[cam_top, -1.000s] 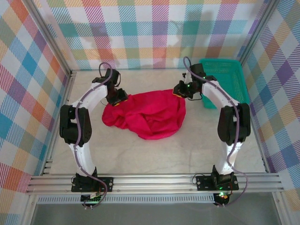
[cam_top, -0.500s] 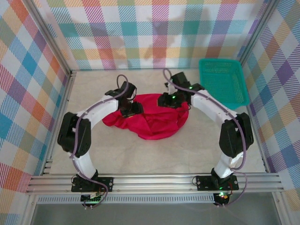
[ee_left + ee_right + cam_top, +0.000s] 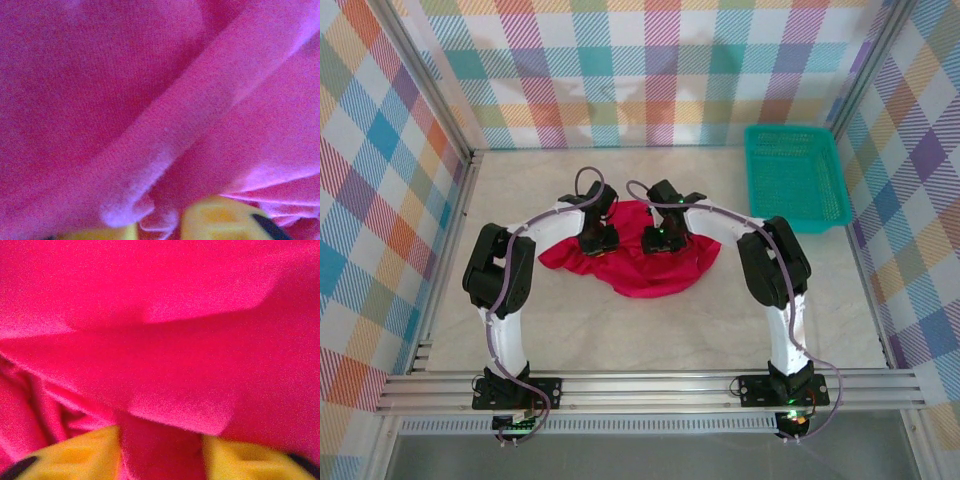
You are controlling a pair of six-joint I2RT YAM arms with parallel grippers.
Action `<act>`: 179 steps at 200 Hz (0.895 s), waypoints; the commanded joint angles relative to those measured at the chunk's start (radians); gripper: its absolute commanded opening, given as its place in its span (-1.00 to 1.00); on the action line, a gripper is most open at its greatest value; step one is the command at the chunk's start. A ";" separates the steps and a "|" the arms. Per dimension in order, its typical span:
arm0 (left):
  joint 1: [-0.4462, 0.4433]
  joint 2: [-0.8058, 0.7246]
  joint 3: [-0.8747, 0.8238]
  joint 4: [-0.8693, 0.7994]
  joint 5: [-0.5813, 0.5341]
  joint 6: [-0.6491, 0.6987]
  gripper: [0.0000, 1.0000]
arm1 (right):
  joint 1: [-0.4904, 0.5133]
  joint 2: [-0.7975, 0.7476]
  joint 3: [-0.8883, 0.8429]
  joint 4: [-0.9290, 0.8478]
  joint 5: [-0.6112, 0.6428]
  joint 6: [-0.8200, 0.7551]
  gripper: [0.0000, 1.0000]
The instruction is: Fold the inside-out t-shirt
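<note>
The inside-out t-shirt lies crumpled in a bright red heap on the table's middle. Both grippers press down into its far part, close together. My left gripper sits left of the heap's centre. In the left wrist view its yellow fingertips stand close, with a pale folded hem of the t-shirt pinched between them at the left gripper. My right gripper is beside it. Red cloth packs the gap of the right gripper between its yellow fingers.
A teal plastic basket stands at the back right, apart from the shirt. Plaid walls close in the table on three sides. Bare pale table shows in front of the shirt, between the arm bases.
Both arms swung inward from the heap's outer far corners to its middle. The left jaws narrowed onto a fold. The heap has barely shifted.
</note>
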 commanded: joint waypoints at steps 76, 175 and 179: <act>0.124 -0.113 0.054 -0.065 0.008 0.006 -1.00 | -0.099 -0.431 -0.047 -0.143 -0.009 -0.059 -1.00; 0.027 -0.153 -0.006 0.036 0.080 -0.086 -1.00 | -0.243 -0.427 -0.329 -0.011 -0.101 -0.036 -0.70; 0.025 -0.154 -0.001 0.037 0.083 -0.087 -1.00 | -0.225 -0.439 -0.318 -0.015 -0.090 -0.030 -0.64</act>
